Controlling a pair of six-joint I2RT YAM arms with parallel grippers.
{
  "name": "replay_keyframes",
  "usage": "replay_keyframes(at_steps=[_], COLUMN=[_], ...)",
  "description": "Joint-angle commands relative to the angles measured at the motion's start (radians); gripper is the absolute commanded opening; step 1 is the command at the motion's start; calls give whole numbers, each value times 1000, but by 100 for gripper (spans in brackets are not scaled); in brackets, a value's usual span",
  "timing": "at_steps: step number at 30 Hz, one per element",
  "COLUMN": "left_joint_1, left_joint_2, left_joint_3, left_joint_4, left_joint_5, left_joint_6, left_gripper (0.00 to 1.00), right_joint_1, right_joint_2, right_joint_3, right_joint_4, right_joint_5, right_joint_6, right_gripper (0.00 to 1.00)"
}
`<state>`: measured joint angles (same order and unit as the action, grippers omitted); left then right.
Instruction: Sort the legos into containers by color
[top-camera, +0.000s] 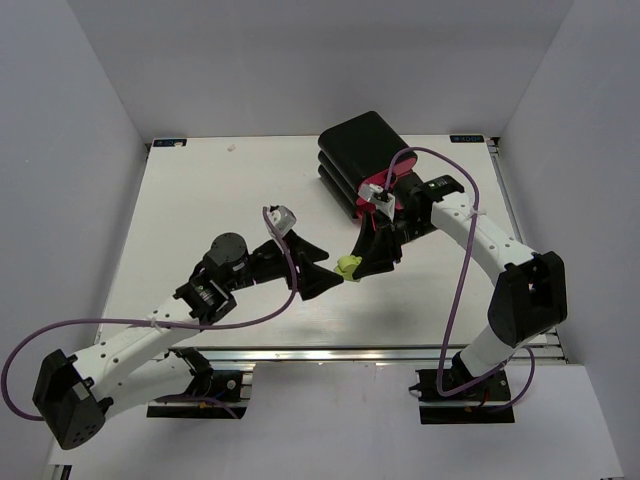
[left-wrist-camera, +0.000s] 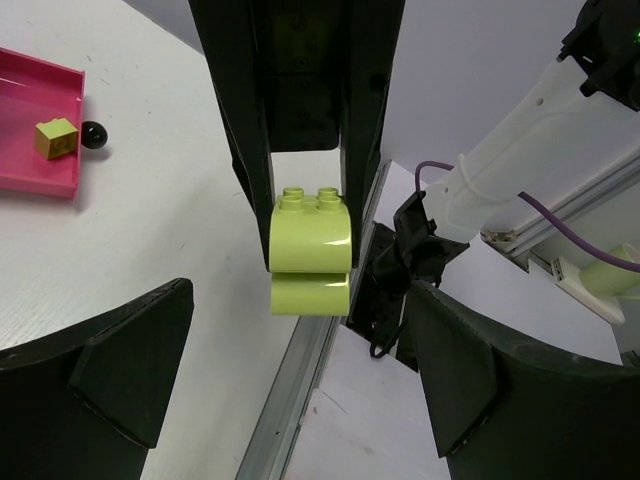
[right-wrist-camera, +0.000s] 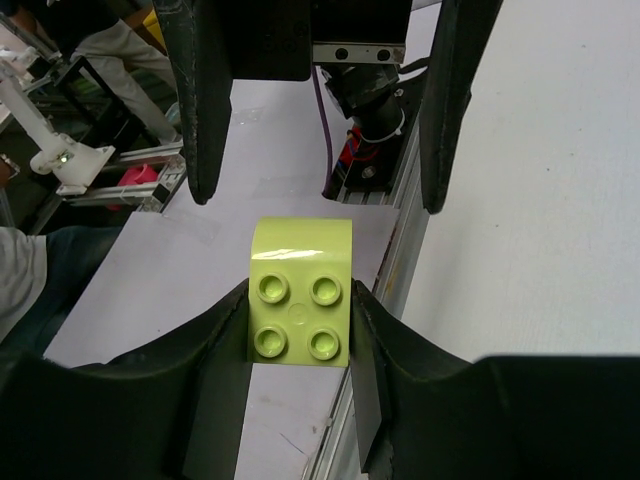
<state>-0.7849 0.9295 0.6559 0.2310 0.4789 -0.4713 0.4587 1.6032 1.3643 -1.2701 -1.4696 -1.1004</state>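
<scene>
Passing a glossy yellow-green plastic brick with a curved side and four round studs (right-wrist-camera: 300, 262) between the arms looks like the step in hand. The right gripper (right-wrist-camera: 300, 295) is clenched on it. The left gripper (left-wrist-camera: 298, 292) faces it with its jaws spread wide, gripping nothing. The brick hangs in the air above the white table (top-camera: 220, 200), in front of the glossy black rounded cabinet (top-camera: 365, 150) and between the two arms.

Several things could go wrong from here:

- **Early release:** If the right lets go before the left has clamped, the brick falls. Both wrist views show the table's metal edge rail near it, so it could bounce off the table and out of reach.
- **Clamping the wrong thing:** Both pairs of jaws seem to close along the same line. The left's dark fingers (left-wrist-camera: 130, 370) could therefore pinch the right's fingers instead of the plastic, and the brick would be left loose once the right opens.
- **Slipping out:** Only the smooth curved end sticks out past the right's fingertips. A grip there has little flat face to bite on, so the brick could squirt out or twist.
- **Knocking it askew:** If the left pushes forward too far, it could knock the brick crooked in the right's hold.

A shallow pink drawer (left-wrist-camera: 20, 170) lies well to the side in the left wrist view, with a small yellowish brick (left-wrist-camera: 57, 137) inside it. A twisted grip now would make it harder to drop the brick into such a shallow tray
</scene>
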Motion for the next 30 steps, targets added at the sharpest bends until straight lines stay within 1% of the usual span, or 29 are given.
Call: replay_keyframes(at_steps=[1, 12, 15, 19, 22, 25, 26, 27, 29, 30], left_joint_1=[-4, -4, -4, -13, -13, -13, -13, -13, -13, -13], left_joint_2=[23, 80, 101, 134, 150, 155, 155, 157, 158, 160], left_joint_3=[36, 34, 42, 56, 59, 62, 63, 67, 71, 71], left_joint_4=[33, 68, 83, 99, 105, 108, 107, 103, 96, 94], left_joint_5=[27, 49, 58, 81, 89, 92, 96, 98, 102, 104], left_joint_6=[10, -4, -9, -16, -20, -23, -23, -21, -20, -18], left_gripper=[98, 97, 95, 89, 84, 76, 72, 66, 59, 51], right_joint_1=[3, 0, 1, 1, 1, -2, -2, -2, 0, 0], right_joint_2=[0, 8, 8, 4, 3, 4, 4, 4, 3, 3], right_joint_3=[29, 35, 32, 29, 27, 24, 24, 21, 22, 22], right_joint_4=[-38, -38, -38, -38, -38, -38, -38, -40, -38, -38], right_joint_5=[-141, -149, -146, -147, -146, -144, -146, -144, -143, -143], right_joint_6=[-39, -39, -39, -39, -41, -42, -42, -42, -42, -44], right_gripper=[0, 0, 0, 0, 0, 0, 0, 0, 0, 0])
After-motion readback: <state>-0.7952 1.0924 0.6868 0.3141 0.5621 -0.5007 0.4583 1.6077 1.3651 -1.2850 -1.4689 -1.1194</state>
